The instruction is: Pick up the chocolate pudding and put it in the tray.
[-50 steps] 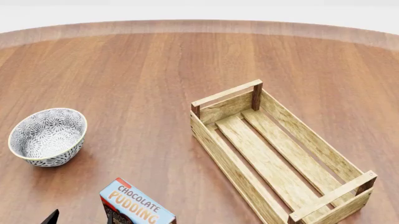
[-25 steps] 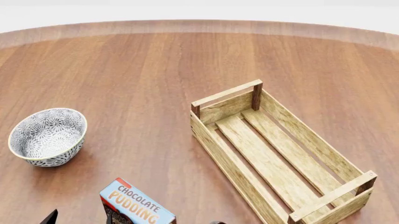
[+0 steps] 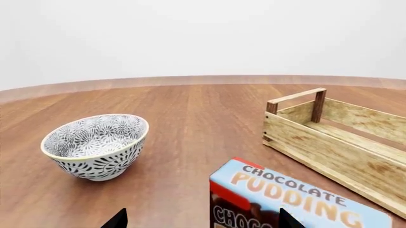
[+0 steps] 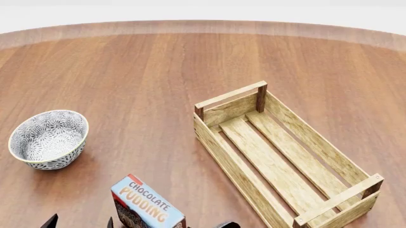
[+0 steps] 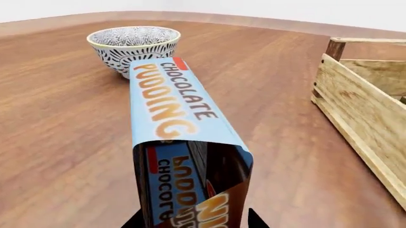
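Note:
The chocolate pudding (image 4: 147, 205) stands on the table near its front edge, light-blue top up. It is large in the right wrist view (image 5: 184, 118). My right gripper (image 5: 193, 219) has its fingertips (image 5: 135, 219) against both long sides of the carton and is shut on it. Only a dark bit of it (image 4: 227, 224) shows in the head view. My left gripper (image 4: 81, 223) is open and empty just left of the pudding (image 3: 298, 199). The tray (image 4: 228, 164), a long light-wood crate, lies empty to the right and also shows in both wrist views (image 3: 330, 152) (image 5: 362, 109).
A round patterned white bowl (image 4: 49, 138) stands on the brown wooden table (image 4: 140, 71) at the left, behind the left gripper; it also shows in the wrist views (image 3: 96, 145) (image 5: 134, 42). The table's curved far edge runs along the back.
The pudding has shifted a little to the right and turned. A part of the right gripper has come further into the head view at the bottom edge. The left gripper has stayed in place.

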